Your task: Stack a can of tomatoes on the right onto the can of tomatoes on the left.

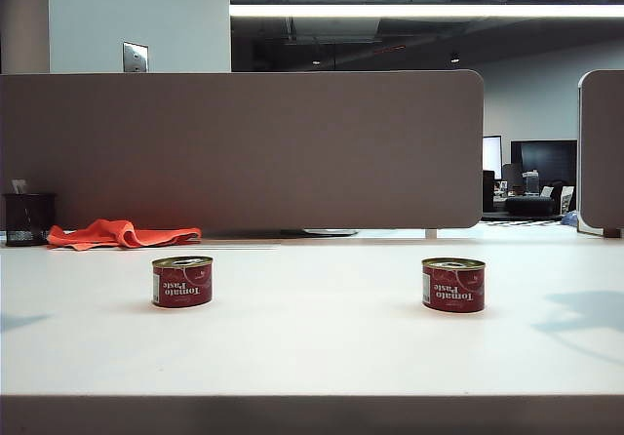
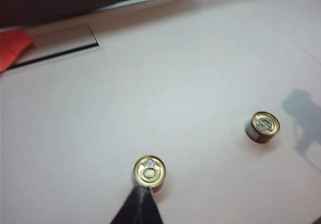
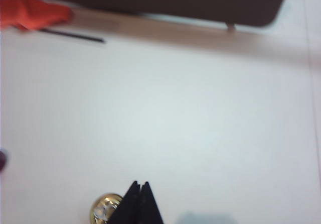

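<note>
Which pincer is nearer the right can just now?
Right. The right pincer hangs shut well above the right can. The left pincer is over the left can, far across the table.

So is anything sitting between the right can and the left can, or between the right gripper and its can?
Nothing visible. The table between the right can and the left can is bare; the orange cloth lies behind, near the divider. The shut right gripper hangs above its can, and the shut left gripper above the other.
</note>
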Available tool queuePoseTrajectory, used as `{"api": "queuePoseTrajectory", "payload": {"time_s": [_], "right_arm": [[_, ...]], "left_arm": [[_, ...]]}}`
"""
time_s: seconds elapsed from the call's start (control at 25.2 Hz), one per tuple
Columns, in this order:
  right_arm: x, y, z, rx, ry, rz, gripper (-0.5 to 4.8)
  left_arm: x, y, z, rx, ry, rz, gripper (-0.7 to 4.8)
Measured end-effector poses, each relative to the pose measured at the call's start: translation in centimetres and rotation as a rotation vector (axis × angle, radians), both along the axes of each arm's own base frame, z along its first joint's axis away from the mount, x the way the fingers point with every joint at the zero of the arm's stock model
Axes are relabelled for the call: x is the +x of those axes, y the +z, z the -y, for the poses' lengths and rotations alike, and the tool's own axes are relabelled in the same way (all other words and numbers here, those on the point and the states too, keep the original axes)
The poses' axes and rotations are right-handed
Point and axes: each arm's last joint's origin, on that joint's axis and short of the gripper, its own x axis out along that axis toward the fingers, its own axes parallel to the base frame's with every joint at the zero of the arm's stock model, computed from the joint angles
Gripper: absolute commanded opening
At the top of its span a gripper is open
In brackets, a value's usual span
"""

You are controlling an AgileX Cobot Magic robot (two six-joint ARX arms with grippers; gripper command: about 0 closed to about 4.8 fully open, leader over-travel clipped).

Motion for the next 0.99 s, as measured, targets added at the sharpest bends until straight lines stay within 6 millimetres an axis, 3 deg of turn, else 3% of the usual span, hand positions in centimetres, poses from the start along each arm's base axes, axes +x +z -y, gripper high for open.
{"api": "queuePoseTrajectory", "payload": {"time_s": [0.08,0.12,0.16,0.28,0.4,0.8,0.99], "right_arm": [[1.0,-1.1,-0.9,-0.032,0.005,-0.059,-0.04],[1.7,-1.8,-1.6,-0.050,0.013,-0.086,0.50],[2.9,-2.8,-2.3,-0.082,0.012,-0.128,1.48],[4.8,-5.2,-3.3,-0.124,0.017,-0.221,2.90],[6.1,-7.0,-4.4,-0.149,0.042,-0.288,4.79],[9.5,-12.4,-6.1,-0.081,0.088,-0.514,4.79],[10.1,-13.6,-6.5,-0.084,0.085,-0.547,4.79]], "left_arm": [[0.0,0.1,-0.1,0.017,0.037,0.009,-0.05],[0.0,0.0,-0.2,0.038,0.079,0.008,-0.05],[0.1,0.0,-0.3,0.054,0.107,0.012,-0.05],[0.3,-0.1,-0.3,0.071,0.107,0.012,-0.05],[0.3,-0.1,-0.3,0.075,0.110,0.010,-0.05],[0.3,-0.1,-0.3,0.078,0.112,0.011,-0.05],[0.3,-0.1,-0.3,0.078,0.112,0.011,-0.05]]}}
